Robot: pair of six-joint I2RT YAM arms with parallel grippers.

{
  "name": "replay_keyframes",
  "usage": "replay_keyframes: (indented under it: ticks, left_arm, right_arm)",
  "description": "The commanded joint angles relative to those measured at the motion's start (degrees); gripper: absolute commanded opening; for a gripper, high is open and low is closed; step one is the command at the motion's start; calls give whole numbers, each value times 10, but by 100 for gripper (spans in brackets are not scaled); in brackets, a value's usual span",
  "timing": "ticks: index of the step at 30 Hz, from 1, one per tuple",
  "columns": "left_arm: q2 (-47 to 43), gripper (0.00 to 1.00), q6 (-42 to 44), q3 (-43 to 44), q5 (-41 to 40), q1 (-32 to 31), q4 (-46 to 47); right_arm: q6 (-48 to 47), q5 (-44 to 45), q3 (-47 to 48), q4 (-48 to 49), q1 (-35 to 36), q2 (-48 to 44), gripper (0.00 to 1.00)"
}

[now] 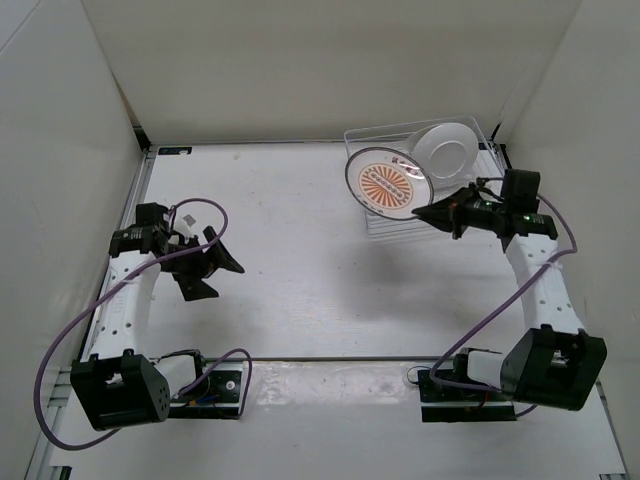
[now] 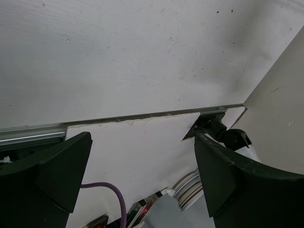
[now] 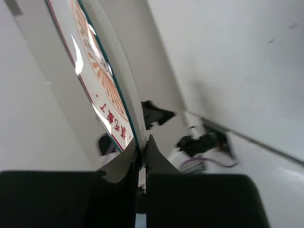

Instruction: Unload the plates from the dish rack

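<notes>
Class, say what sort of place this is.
Probably a robot test cell, not a kitchen: plain white walls around a white table, two arms bolted at its edge, one dish rack.

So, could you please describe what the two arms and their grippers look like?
The left arm and right arm have white perforated links, boxy black joint housings and purple cables. The left gripper and right gripper are black with wedge-shaped fingers.

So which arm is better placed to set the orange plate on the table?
Right. The right gripper is shut on the orange plate by its rim at the rack, so it probably only needs to carry it over. The left gripper hangs open over the table, far from the rack.
</notes>
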Motion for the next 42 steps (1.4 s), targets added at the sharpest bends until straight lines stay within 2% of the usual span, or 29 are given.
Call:
replay_keyframes:
  ticks: [1,3,4,5,6,7,9,10,12,13,15,19,22,23,24,25,27,30,34,35,36,38,39,41,42]
  left_arm:
    - [-16,100,-5,-7,17,1,17]
    - [-17,100,-6,-12,20,1,17]
    - [-18,100,-7,-15,20,1,22]
    - [-21,100,-8,-15,19,1,21]
    - [-22,100,-8,-20,19,1,22]
    - [-24,100,-8,-21,21,1,22]
    - [-25,100,-8,-24,18,3,21]
    - [-24,100,-9,-25,19,2,23]
    - [-25,100,-9,-25,18,1,22]
    - [-25,100,-9,-24,19,2,24]
    - [-22,100,-8,-25,20,1,23]
    - [-16,100,-8,-22,19,1,26]
    - [-17,100,-10,-23,14,1,21]
    - [-16,100,-11,-22,11,-1,19]
    - [-20,100,-11,-22,9,1,21]
    - [-20,100,-11,-23,9,3,21]
    - [-25,100,-9,-23,3,1,16]
    - [-33,100,-8,-17,-8,2,13]
    - [-36,100,-7,-13,-18,1,16]
    - [-36,100,-7,-13,-17,1,17]
    - [-36,100,-7,-12,-18,1,19]
    - [-39,100,-8,-14,-18,1,22]
    - [-41,100,-11,-17,-19,1,27]
    - [-44,100,-15,-24,-16,2,31]
    - [-47,100,-19,-29,-16,1,35]
  right_arm:
    - [-193,9,38,-85,-17,-9,0]
    - [-279,51,92,-239,-13,3,0]
    - [-385,71,94,-272,-13,1,0]
    - [-401,91,81,-320,-13,-12,0]
    - [-415,136,44,-320,-13,-38,0]
    - [-418,139,23,-317,-12,-67,0]
    - [-417,176,-89,-319,-14,-99,0]
    - [-417,198,-137,-321,-17,-144,0]
    - [-420,222,-180,-305,-17,-170,0]
    - [-401,251,-233,-285,-16,-211,0]
    - [-378,264,-262,-254,-16,-237,0]
    - [-324,290,-340,-150,-18,-238,0]
    - [-322,305,-350,-139,-16,-200,0]
    - [-325,324,-344,-151,-16,-165,7]
    - [-327,331,-338,-171,-16,-156,23]
    - [-337,336,-332,-184,-17,-137,29]
    - [-339,374,-298,-248,-17,-115,44]
    - [-348,426,-226,-343,-18,-82,54]
    - [-326,494,-80,-450,-18,-53,66]
    - [-313,507,4,-485,-19,-45,70]
    - [-301,532,34,-498,-18,-21,75]
    - [-253,550,91,-512,-22,10,75]
    - [-239,552,182,-495,-22,37,77]
    - [-171,548,271,-472,-26,89,78]
    - [-134,521,316,-423,-26,128,78]
